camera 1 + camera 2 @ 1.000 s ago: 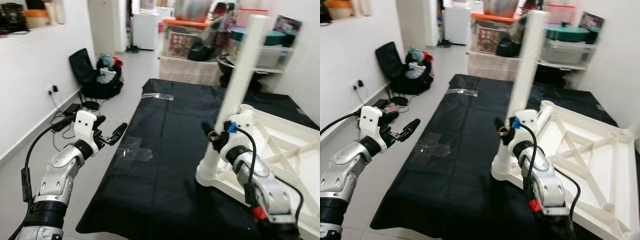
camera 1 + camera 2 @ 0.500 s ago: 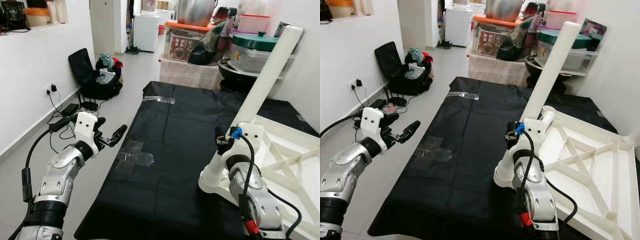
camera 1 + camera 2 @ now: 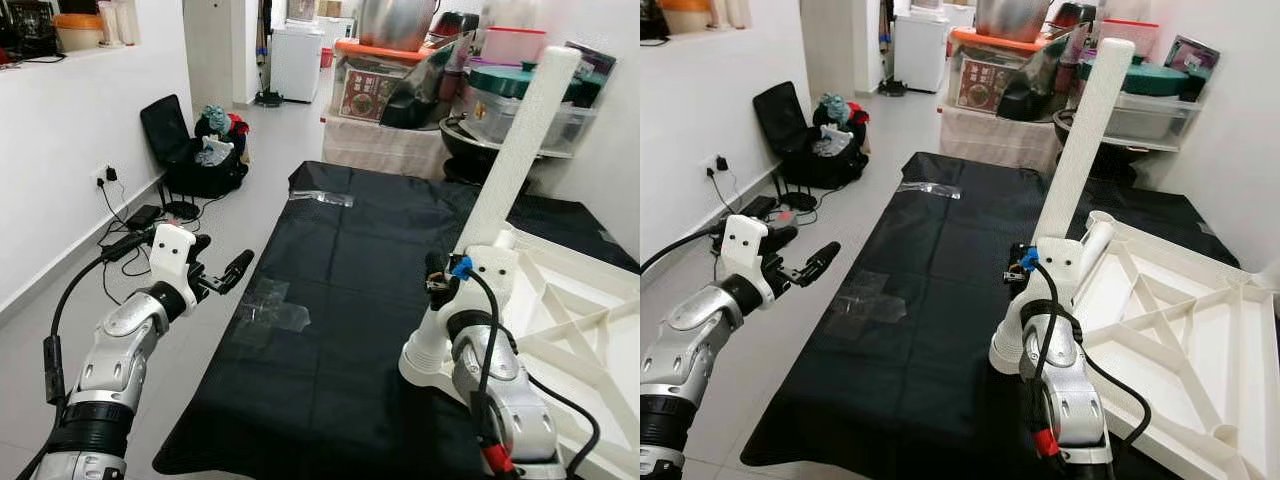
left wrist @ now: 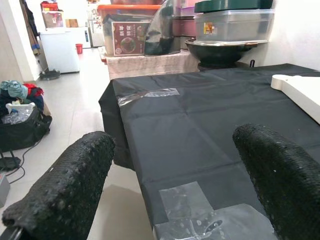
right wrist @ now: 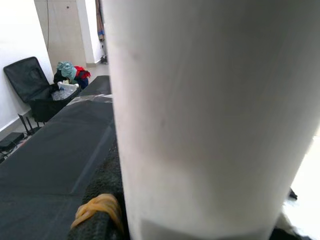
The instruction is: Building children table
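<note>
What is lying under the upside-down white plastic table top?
A black cloth lies under the upside-down white plastic table top, spread over a table; the part beneath the top is covered.

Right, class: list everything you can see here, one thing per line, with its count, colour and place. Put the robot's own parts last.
Round plastic table leg: one, white, standing tilted in the tabletop's near corner socket.
Upturned plastic tabletop: one, white, on the cloth's right side.
Black tablecloth: one, spread over the table in the middle.
Clear tape patches: two, on the cloth's left part.
Open suitcase of clothes: one, black, against the left wall.
Storage boxes and pots: several, mixed colours, at the far end.
Left gripper: fingers open, over the floor left of the cloth.
Right gripper: shut around the leg's lower part.
</note>
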`<state>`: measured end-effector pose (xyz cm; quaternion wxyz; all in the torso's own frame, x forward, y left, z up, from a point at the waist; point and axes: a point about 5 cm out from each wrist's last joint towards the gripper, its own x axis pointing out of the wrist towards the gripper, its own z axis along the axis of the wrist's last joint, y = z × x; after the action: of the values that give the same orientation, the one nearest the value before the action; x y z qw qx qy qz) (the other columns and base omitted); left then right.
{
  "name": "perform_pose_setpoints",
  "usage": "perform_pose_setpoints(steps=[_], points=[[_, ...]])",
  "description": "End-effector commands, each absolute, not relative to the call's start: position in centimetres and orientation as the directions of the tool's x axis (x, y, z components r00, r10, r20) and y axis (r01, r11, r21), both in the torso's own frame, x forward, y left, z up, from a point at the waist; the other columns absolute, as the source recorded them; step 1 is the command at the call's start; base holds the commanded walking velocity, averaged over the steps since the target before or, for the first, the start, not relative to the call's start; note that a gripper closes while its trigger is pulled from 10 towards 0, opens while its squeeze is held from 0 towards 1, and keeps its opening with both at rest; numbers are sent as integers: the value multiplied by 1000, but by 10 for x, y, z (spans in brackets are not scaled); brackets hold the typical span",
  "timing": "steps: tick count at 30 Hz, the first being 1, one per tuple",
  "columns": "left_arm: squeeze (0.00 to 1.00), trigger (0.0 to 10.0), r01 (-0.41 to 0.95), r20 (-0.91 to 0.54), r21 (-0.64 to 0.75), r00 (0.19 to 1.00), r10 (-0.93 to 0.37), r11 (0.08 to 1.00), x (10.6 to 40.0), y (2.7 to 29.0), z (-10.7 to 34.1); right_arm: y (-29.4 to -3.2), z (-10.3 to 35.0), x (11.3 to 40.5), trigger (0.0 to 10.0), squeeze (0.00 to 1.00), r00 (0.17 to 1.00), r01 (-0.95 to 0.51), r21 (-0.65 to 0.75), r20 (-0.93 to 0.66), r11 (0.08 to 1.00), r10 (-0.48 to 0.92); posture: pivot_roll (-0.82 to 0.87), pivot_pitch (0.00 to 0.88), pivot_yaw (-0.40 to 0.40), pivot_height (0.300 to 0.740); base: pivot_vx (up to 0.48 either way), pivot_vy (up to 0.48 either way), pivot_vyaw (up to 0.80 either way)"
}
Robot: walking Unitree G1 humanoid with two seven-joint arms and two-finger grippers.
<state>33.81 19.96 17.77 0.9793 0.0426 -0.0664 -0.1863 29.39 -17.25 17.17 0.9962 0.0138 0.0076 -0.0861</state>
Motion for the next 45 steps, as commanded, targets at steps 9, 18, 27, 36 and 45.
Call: perform_pose_setpoints(steps=[9,18,27,36,45], points=[[0,10000,369,94,110,921,-379,923,339,197,173,-198,141,291,10000,0,944,278,-72,-163,958,-286,60,0,-81,740,0,0,0],[0,10000,373,92,111,919,-383,921,339,197,173,-196,152,300,10000,0,977,194,2,-86,981,-193,63,0,-80,740,0,0,0],[0,10000,396,86,110,910,-406,912,339,195,173,-175,210,303,10000,0,937,-299,-99,158,949,312,61,0,-77,740,0,0,0],[0,10000,396,81,108,910,-406,912,337,195,171,-164,183,291,10000,0,860,-501,-136,33,854,510,71,0,-80,740,0,0,0],[0,10000,395,72,112,912,-404,912,337,199,172,-192,173,300,10000,0,772,-635,-75,-28,769,635,84,0,-86,740,0,0,0]])
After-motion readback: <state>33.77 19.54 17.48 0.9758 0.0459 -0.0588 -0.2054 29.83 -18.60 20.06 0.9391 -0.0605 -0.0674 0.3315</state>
